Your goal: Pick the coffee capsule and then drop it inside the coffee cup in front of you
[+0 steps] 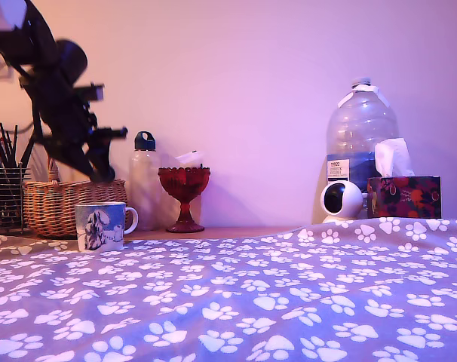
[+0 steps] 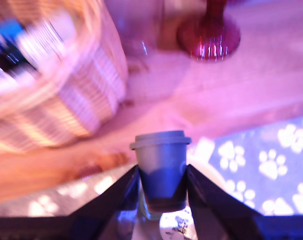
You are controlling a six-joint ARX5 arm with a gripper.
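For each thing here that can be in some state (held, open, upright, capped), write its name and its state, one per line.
gripper: shut on the coffee capsule
coffee capsule: held, above the cup
coffee cup: upright, on the table
red goblet: upright
small bottle: upright, capped
large water bottle: upright, capped
tissue box: tissue sticking out

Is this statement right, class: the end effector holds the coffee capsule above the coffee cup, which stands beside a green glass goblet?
One detail is wrong: the goblet is red, not green, as the exterior view shows. The rest stands: in the wrist view the end effector grips the coffee capsule, and the exterior view shows it above the coffee cup.
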